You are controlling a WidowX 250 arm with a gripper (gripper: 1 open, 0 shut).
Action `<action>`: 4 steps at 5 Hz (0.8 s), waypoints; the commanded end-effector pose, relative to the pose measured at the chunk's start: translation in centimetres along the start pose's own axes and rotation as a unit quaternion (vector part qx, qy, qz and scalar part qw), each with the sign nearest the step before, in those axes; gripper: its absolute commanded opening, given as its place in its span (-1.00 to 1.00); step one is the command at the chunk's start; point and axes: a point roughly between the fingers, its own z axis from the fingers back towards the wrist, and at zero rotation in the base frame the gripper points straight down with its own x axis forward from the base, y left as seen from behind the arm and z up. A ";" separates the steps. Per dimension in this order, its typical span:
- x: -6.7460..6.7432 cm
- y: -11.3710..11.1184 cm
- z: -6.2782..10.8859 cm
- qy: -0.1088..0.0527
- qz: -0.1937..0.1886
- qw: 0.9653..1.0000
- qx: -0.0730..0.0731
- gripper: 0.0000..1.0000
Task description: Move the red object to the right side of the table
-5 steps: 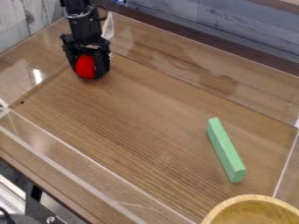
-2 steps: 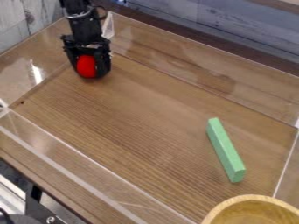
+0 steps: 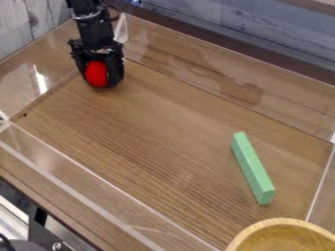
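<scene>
Risk first: red strawberry toy (image 3: 96,74) sitting at far left corner of bench (image 3: 157,137), between the spread fingers of black end effector (image 3: 97,71), which points down over it and is wide open, so nothing gripped yet. Could squirt out sideways on closing, being rounded and glossy, if the fingers meet it off centre; could also roll against the clear acrylic wall (image 3: 39,59) just beside it and become awkward to reach. Long carry across to the right side, where green rectangular block (image 3: 253,167) and wooden bowl (image 3: 281,238) lie near the path. Hard to judge: whether fingertips touch the toy. Bowl cut off by the lower edge; upper arm out of view.
</scene>
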 end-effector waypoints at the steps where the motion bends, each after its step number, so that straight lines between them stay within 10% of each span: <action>1: 0.3 0.2 0.7 -0.009 0.001 1.000 0.002 1.00; 2: 0.5 -1.7 2.9 -0.033 -0.007 0.999 0.001 -1.00; 4: 1.1 -8.3 6.6 -0.069 -0.054 0.996 -0.010 -1.00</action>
